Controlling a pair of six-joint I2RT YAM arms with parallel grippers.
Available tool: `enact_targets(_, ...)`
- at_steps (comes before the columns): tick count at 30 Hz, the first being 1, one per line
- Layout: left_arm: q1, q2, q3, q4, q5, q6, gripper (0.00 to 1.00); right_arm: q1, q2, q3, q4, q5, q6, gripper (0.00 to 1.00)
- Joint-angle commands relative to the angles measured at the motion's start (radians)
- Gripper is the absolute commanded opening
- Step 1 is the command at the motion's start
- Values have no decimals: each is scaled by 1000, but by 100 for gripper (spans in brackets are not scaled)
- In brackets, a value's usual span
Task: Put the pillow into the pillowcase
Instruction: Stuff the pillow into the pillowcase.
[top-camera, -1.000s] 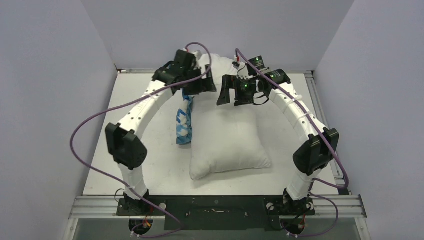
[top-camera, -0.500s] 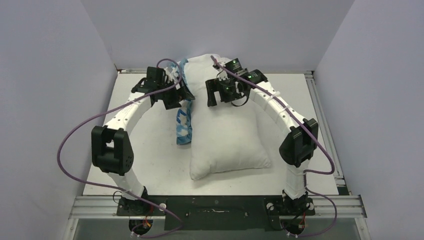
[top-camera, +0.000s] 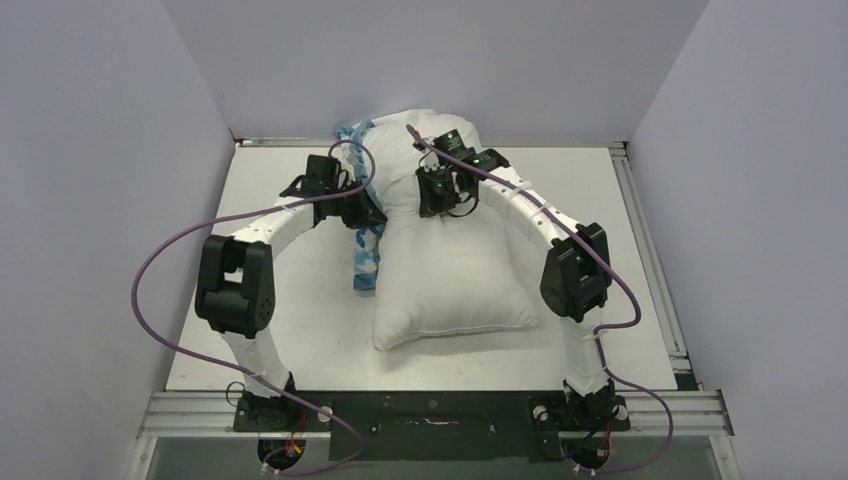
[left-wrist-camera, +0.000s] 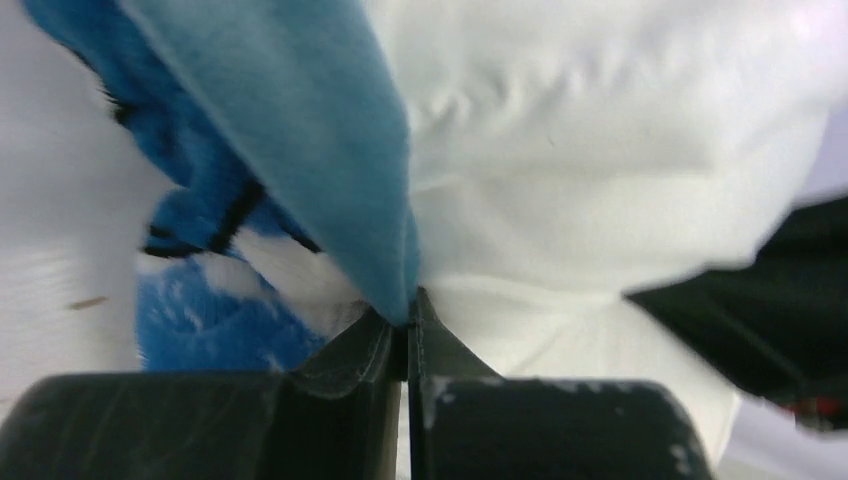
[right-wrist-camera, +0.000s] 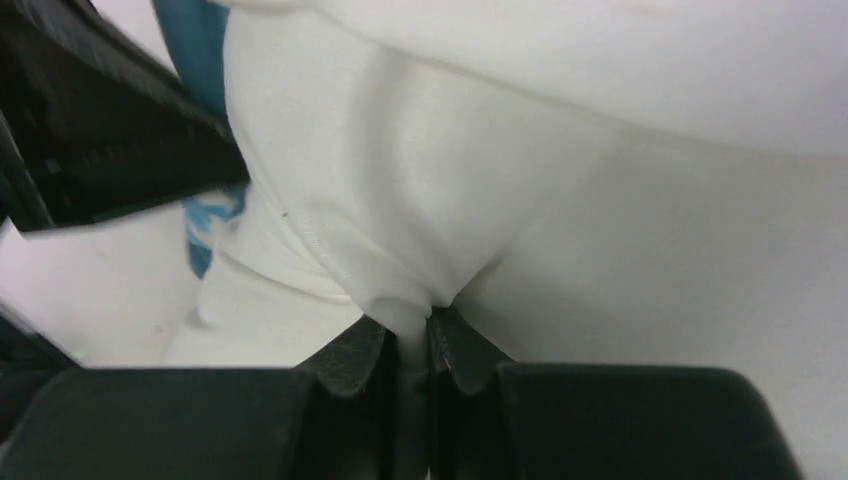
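White tabletop (top-camera: 300, 330) between pale grey walls carries a large plump white fabric pillow (top-camera: 450, 280) at centre, far end humped up. Thin blue-and-white patterned pillowcase (top-camera: 368, 250) lies bunched along the pillow's left side. Left gripper (left-wrist-camera: 405, 330) is clamped tight on the pillowcase's blue edge. Right gripper (right-wrist-camera: 412, 330) pinches a fold of white pillow fabric.

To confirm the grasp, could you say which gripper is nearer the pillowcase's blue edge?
Left. The left gripper is shut on the pillowcase's blue edge; the right gripper pinches white fabric beside it.
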Motion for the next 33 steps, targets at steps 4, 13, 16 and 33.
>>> enact_targets(4,-116,-255,-124,282,357,-102,0,-81,-8,-71,333,-211,278,5)
enact_targets(13,-113,-449,-152,76,362,26,0,-57,-1,-131,384,-55,342,5)
enact_targets(16,-129,-402,-147,-155,307,179,0,-60,6,-113,386,-113,326,5)
enact_targets(33,117,-444,-261,152,246,-145,87,-345,-237,-278,199,0,200,100)
